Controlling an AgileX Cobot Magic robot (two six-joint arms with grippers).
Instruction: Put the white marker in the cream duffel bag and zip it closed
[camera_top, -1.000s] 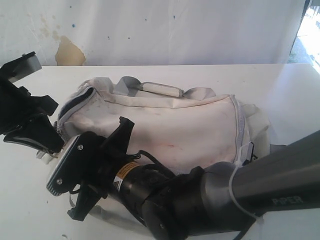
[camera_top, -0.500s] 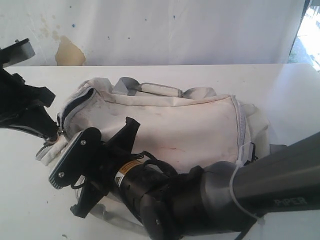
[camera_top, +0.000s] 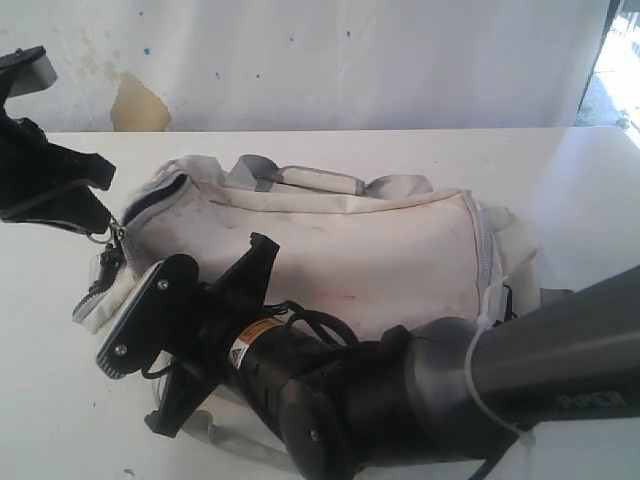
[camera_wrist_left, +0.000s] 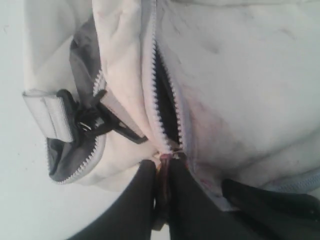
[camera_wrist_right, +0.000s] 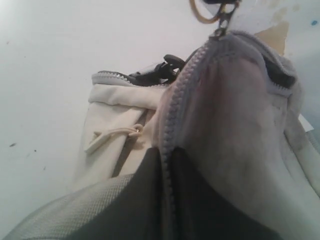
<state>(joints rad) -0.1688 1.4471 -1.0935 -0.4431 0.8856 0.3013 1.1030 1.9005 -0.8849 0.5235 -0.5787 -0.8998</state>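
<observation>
L hand (camera_wrist_left: 161, 169) rose w/ zip pull (camera_wrist_left: 168, 156) clamped; R hand (camera_wrist_right: 164, 153) pinched on bag (camera_top: 380, 250) seam.

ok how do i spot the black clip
Find the cream duffel bag on the white table. At its end pinched by the left end effector, beside the part-open zipper, sits the black clip: dark plastic on grey webbing amid pale fabric.

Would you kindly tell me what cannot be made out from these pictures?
- white marker: shows in no view; if it is inside the cream duffel bag, the fabric hides it.
- bag's near side: exterior view, covered by the right arm.
- right gripper's fingertips: exterior view, hidden behind its own body.
- zipper slider: left wrist view, largely hidden inside the shut left gripper.
</observation>
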